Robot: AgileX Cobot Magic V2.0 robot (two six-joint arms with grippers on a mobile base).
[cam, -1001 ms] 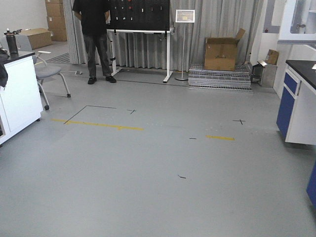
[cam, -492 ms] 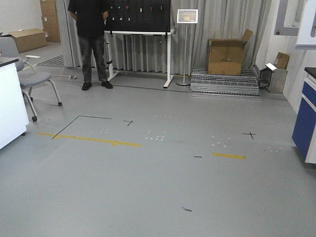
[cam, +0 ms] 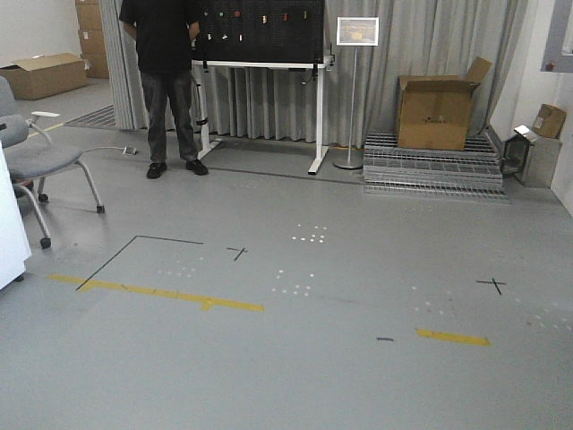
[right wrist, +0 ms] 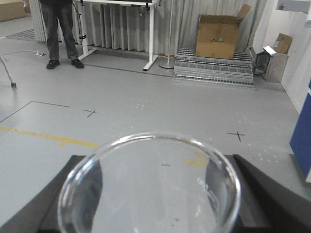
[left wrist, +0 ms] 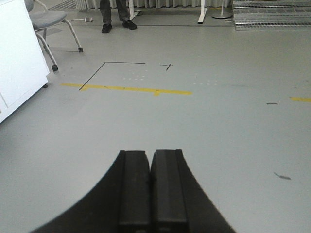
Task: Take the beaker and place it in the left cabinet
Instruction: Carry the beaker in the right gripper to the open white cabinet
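Note:
The beaker (right wrist: pixel 146 187), a clear glass cylinder seen from its open rim, fills the lower middle of the right wrist view. My right gripper (right wrist: pixel 153 206) is shut on it, with a black finger (right wrist: pixel 265 194) on each side of the glass. My left gripper (left wrist: pixel 151 162) is shut with its pads together and holds nothing, hanging over bare grey floor. The left cabinet is in view at the left of the left wrist view and the front view. Neither gripper shows in the front view.
A person in black (cam: pixel 166 72) stands by a black pegboard table (cam: pixel 260 40). An office chair (cam: pixel 45 161) and a white counter (left wrist: pixel 17 58) are at the left. A sign stand (cam: pixel 356 31), a cardboard box (cam: pixel 439 112) on metal grating (cam: pixel 434 175) and a blue cabinet (right wrist: pixel 302 141) are at the right.
The front view has advanced across the floor toward the curtain. The white counter on the left has mostly slid out of it and the blue cabinet on the right has slid out of it.

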